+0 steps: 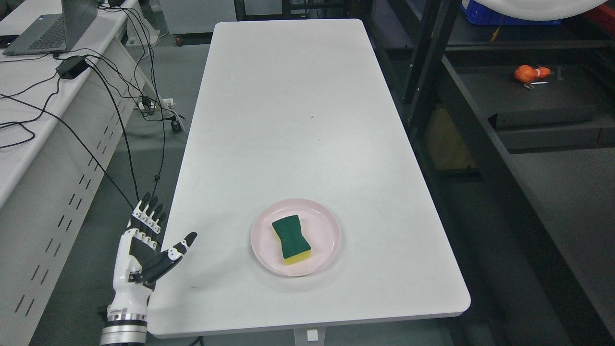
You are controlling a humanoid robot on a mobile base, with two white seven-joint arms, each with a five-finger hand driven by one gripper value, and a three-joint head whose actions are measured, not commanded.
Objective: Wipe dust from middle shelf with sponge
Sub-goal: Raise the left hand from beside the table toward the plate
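Note:
A green and yellow sponge (pixel 291 239) lies on a pink plate (pixel 326 226) near the front of the white table (pixel 293 120). My left hand (pixel 149 242) is raised at the table's front left corner, fingers spread, palm showing, holding nothing. It is well to the left of the plate. A dark metal shelf rack (pixel 538 158) stands to the right of the table. The right arm does not show.
An orange object (pixel 528 73) lies on a far shelf level of the rack. A white desk (pixel 43 96) at the left carries a laptop (pixel 53 26) and trailing black cables (pixel 120 110). Grey floor lies between desk and table.

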